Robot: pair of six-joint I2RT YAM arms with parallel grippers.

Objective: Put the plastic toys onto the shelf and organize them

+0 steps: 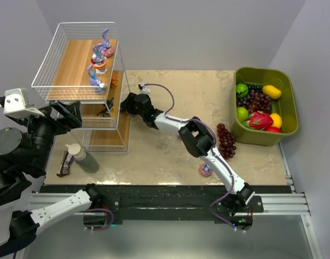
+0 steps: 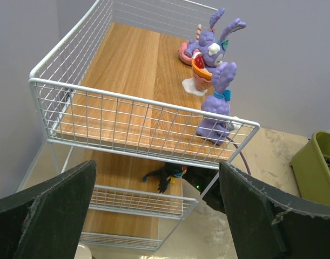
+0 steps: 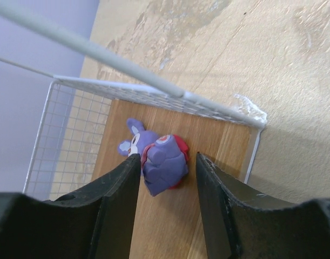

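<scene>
The shelf [image 1: 73,59] stands at the far left. Several purple bunny toys [image 1: 100,56] stand along the right edge of its top board, also in the left wrist view [image 2: 216,102]. A black insect toy [image 2: 167,175] sits on the middle tier. My right gripper [image 1: 124,103] reaches into the bottom tier from the right. In its wrist view a purple bunny with a red base [image 3: 159,162] lies on the wooden board [image 3: 165,226] between the open jaws [image 3: 167,178]; a gap shows on the right side. A pink-based toy [image 1: 206,170] lies on the table. My left gripper [image 2: 156,216] hangs wide open in front of the shelf.
An olive-green bin [image 1: 286,132] of colourful fruit sits at the far right, with a dark grape bunch [image 1: 227,140] on the table beside it. A green bottle with a white cap [image 1: 82,156] lies near the shelf's front left, next to a small dark object [image 1: 65,164].
</scene>
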